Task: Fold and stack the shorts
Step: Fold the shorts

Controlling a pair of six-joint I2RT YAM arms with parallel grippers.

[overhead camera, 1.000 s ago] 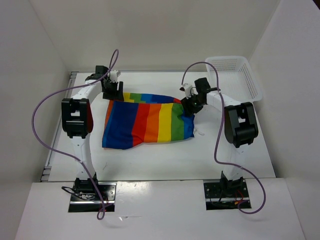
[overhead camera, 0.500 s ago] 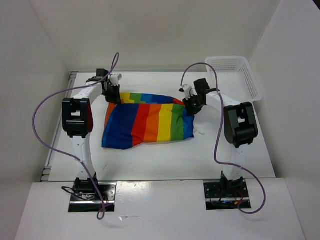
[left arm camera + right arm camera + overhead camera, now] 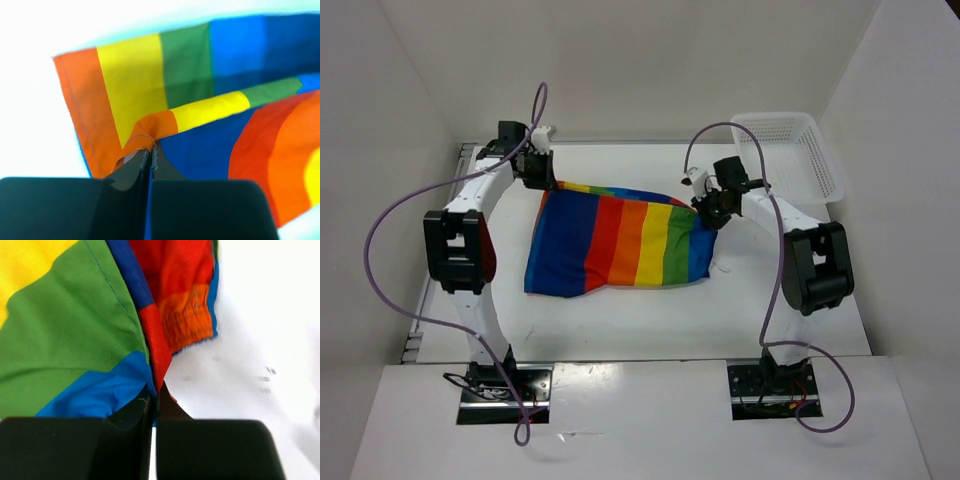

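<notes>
The rainbow-striped shorts (image 3: 620,240) lie spread on the white table between the two arms. My left gripper (image 3: 544,180) is shut on their far left corner, where orange and blue cloth (image 3: 145,137) is pinched between the closed fingers. My right gripper (image 3: 708,214) is shut on the far right corner, with a red and blue edge (image 3: 159,367) running into its closed jaws. The orange waistband (image 3: 192,322) hangs just past that grip. The stretch between the two held corners looks pulled fairly straight.
A white plastic mesh basket (image 3: 790,150) stands at the back right, close behind the right arm. White walls enclose the table on the left, back and right. Purple cables loop above both arms.
Both grippers have shut on the shorts' far corners. The left one has risen, the right one slightly less, pulling the far edge straighter.
</notes>
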